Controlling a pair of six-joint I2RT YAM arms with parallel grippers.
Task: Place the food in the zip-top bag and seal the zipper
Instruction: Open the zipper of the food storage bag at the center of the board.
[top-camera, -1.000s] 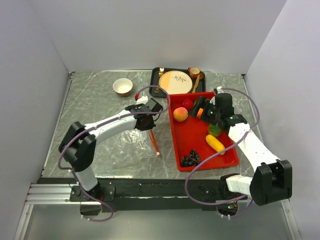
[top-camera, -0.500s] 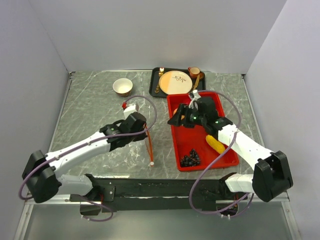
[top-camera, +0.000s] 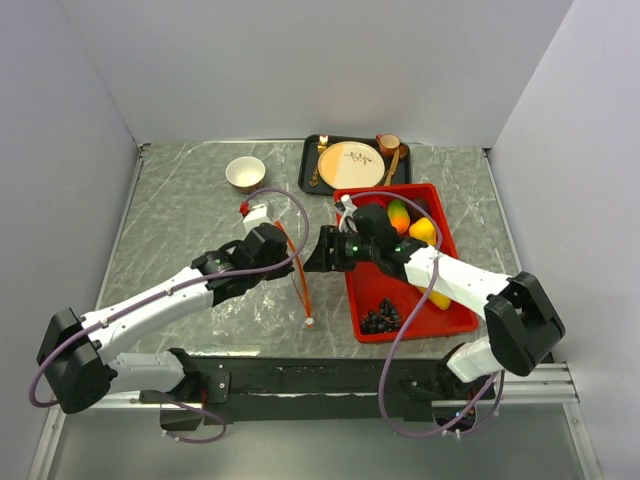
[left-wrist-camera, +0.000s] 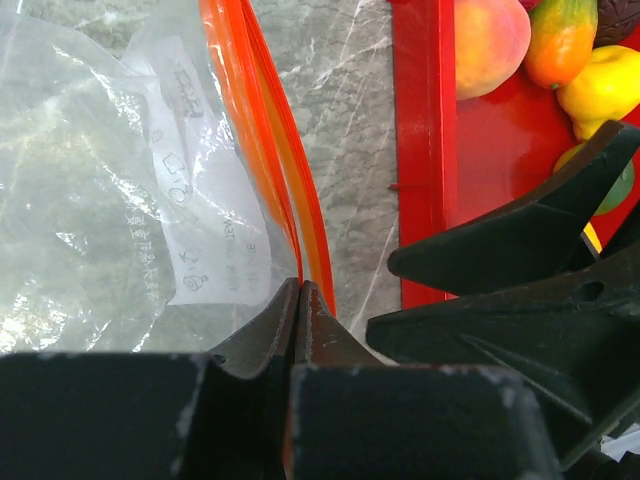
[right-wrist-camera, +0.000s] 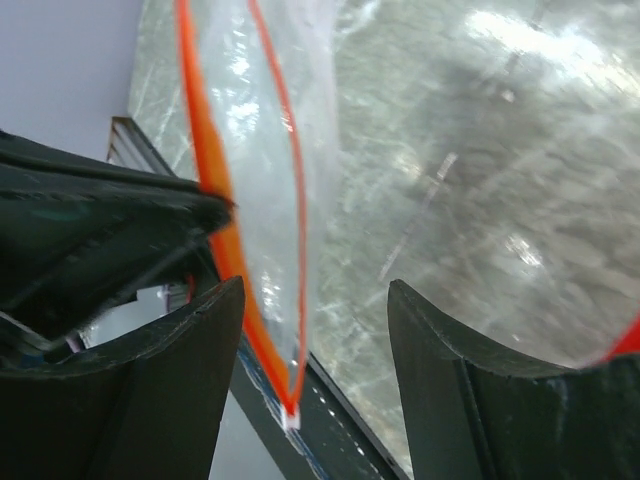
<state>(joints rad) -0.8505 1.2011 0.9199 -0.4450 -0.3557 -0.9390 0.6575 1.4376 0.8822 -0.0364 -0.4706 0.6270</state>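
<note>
Your left jaws are pinching the zipper (left-wrist-camera: 262, 150) of the bag (left-wrist-camera: 90, 200), left of the tray (top-camera: 370, 285). Your right jaws stand spread beside it, gripping nothing. Food (top-camera: 398, 214) sits in the tray.

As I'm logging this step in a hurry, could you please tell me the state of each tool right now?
Left tool: closed, pinching the zipper.
Right tool: open, holding nothing.
</note>
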